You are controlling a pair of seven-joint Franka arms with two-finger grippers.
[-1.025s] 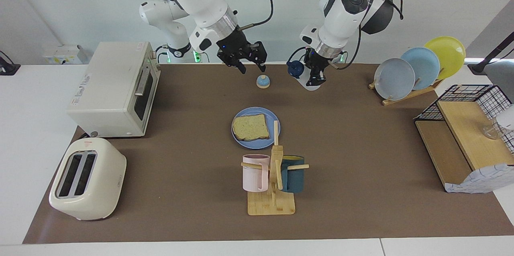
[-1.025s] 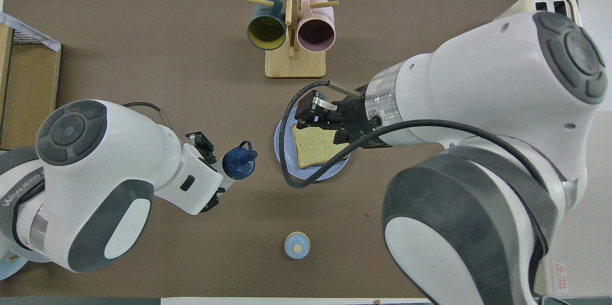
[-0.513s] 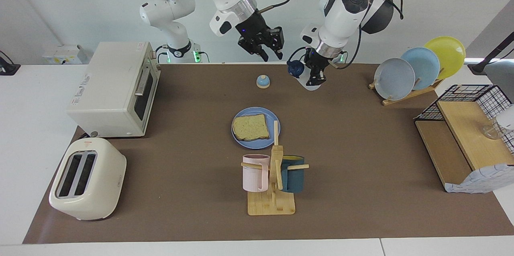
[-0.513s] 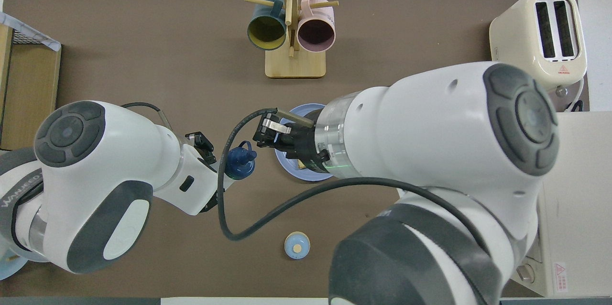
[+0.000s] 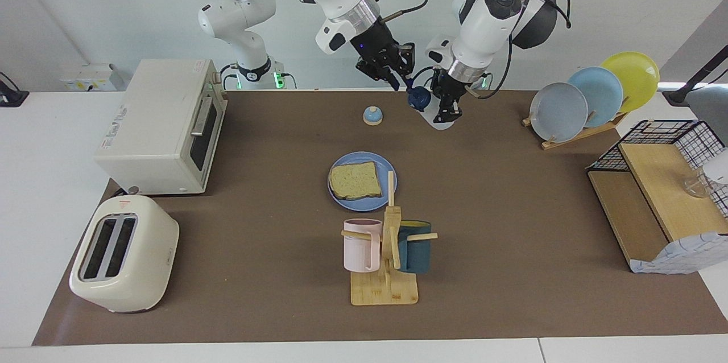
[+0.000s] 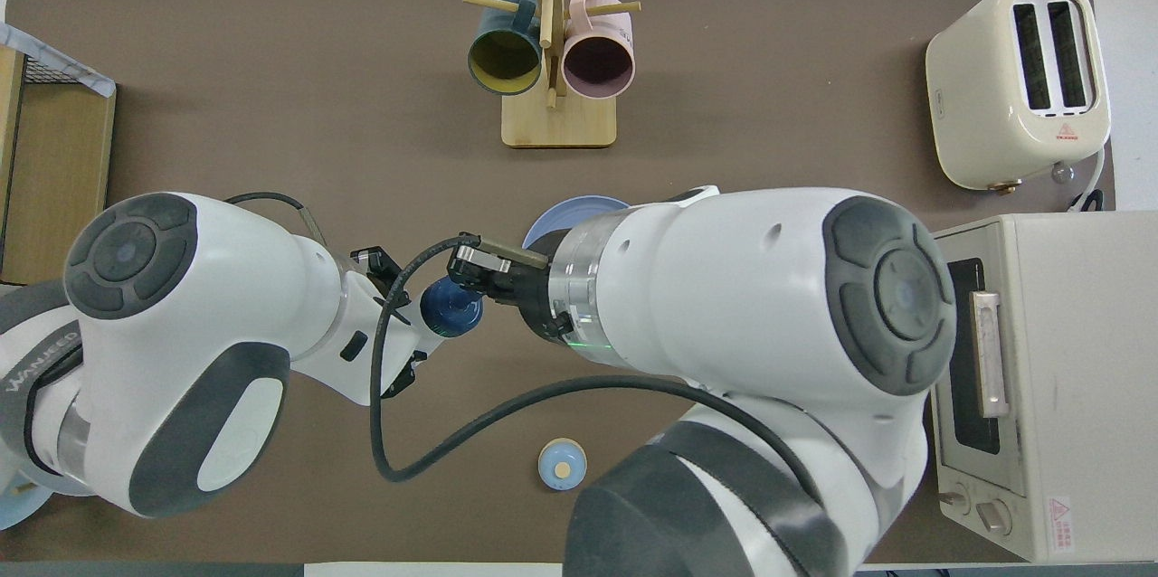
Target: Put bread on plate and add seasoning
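The bread (image 5: 355, 180) lies on the plate (image 5: 388, 179), mug rack (image 5: 385, 255) just beside it, while near the bell (image 5: 372, 115) your left gripper (image 5: 445, 114) pinches the bottle (image 5: 419, 98) and your right gripper (image 5: 401, 79), jaws part open, meets its cap.

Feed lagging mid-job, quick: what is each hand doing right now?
Left hand: shut on the bottle, raised over the table.
Right hand: at the bottle's cap; part open.
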